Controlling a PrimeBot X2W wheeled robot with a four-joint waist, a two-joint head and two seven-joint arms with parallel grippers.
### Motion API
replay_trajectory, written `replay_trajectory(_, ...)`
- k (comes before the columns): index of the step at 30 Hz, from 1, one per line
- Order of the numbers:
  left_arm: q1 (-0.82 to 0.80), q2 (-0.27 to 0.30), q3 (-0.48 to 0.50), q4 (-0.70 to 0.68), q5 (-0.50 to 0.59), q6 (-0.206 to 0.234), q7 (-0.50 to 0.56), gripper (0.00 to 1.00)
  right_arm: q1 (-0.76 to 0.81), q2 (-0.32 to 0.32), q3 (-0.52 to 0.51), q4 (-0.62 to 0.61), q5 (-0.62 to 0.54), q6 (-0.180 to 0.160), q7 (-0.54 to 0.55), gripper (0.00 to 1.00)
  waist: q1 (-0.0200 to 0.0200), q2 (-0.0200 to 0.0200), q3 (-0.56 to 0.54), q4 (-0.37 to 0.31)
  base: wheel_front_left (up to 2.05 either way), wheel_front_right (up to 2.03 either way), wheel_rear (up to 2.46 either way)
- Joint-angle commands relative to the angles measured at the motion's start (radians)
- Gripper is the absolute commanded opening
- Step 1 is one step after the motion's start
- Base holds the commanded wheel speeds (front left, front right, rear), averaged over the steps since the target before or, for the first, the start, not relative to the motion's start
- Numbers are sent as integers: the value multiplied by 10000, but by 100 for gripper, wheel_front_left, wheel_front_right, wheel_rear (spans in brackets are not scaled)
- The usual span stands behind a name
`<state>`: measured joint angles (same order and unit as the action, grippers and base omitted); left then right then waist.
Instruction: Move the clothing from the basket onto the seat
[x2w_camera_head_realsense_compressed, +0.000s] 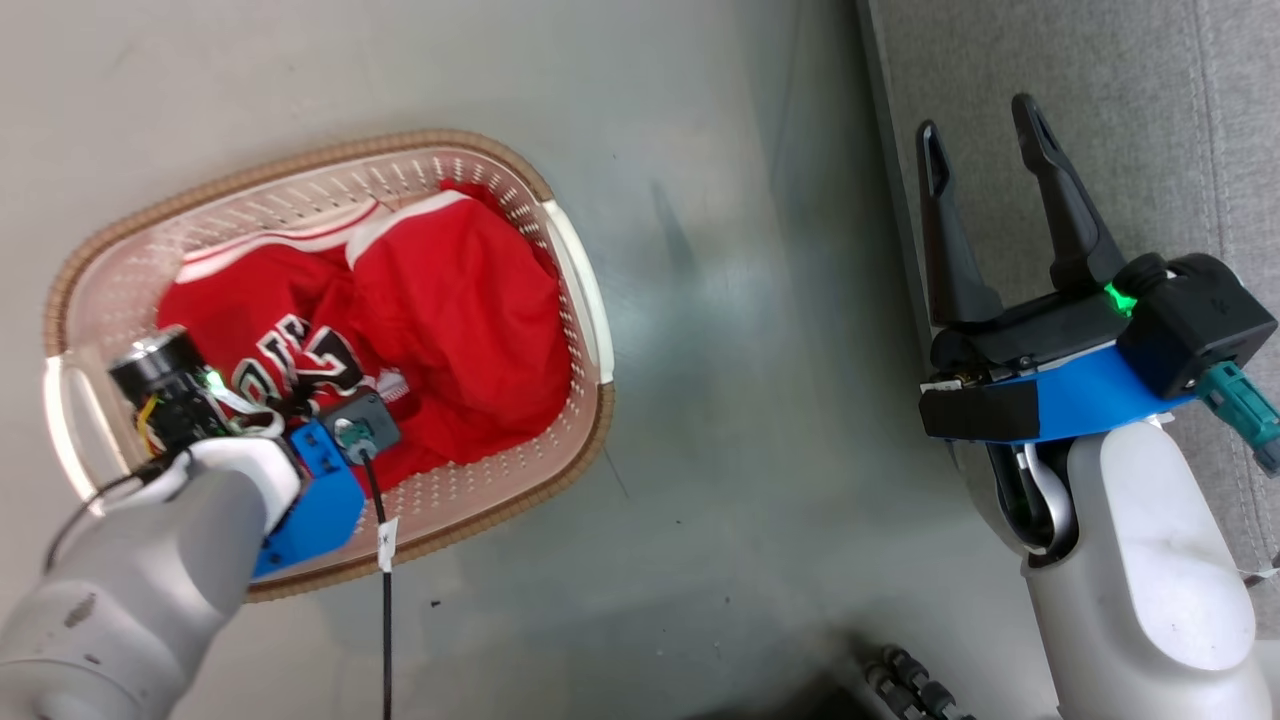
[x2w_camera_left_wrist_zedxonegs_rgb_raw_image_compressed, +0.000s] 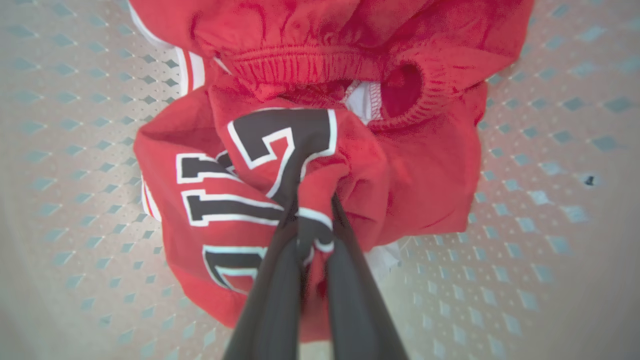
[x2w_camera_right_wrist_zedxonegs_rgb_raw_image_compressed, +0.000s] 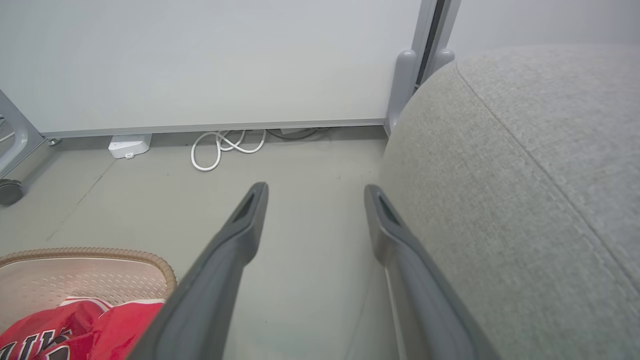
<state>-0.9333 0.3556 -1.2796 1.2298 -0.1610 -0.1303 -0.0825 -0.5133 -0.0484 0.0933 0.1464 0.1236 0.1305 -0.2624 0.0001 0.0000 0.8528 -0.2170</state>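
L gripper (x2w_camera_left_wrist_zedxonegs_rgb_raw_image_compressed: 312, 212): jaws almost fully closed, with a bunched fold of the lettered garment (x2w_camera_left_wrist_zedxonegs_rgb_raw_image_compressed: 220, 210) pinched betw. the two fingers. Fabric puckers in toward the tips. Clothing (x2w_camera_head_realsense_compressed: 450, 300) lies inside basket (x2w_camera_left_wrist_zedxonegs_rgb_raw_image_compressed: 75, 150), on its perforated bottom. Second garment (x2w_camera_left_wrist_zedxonegs_rgb_raw_image_compressed: 310, 30), plain red w/ elastic waistband, is just beyond the fingertips, touching the lettered one.

Head view: both garments heaped in basket on grey floor (x2w_camera_head_realsense_compressed: 750, 350). L wrist sits over them and covers the fingers; L wrist view gives the pinch itself. R gripper (x2w_camera_head_realsense_compressed: 978, 118): jaws wide apart, nothing betw. them, at edge of seat (x2w_camera_head_realsense_compressed: 1150, 100), well apart from basket.

R wrist view adds seat's rounded edge just beside one finger, white cable (x2w_camera_right_wrist_zedxonegs_rgb_raw_image_compressed: 220, 150) coiled at wall foot, and basket rim w/ red cloth at lower left.
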Motion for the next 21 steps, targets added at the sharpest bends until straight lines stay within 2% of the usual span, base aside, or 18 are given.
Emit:
replay_trajectory(1,119,-112,-31,-61,-232,0,-135,0,67,-33,-34,58,-40,4,-37,100,-1,0,-289,142,0,0,0)
replay_trajectory(13,494,-1221,-32,-536,-1732,0,-1309,0,612,-36,-276,340,-393,3,-38,100,-1,0,-1983,950,0,0,0)
replay_trajectory(21,658,-1667,130,-874,-2744,-1,-1778,0,1091,-36,-435,537,-628,3,-37,100,-1,0,-3180,1421,0,0,0)
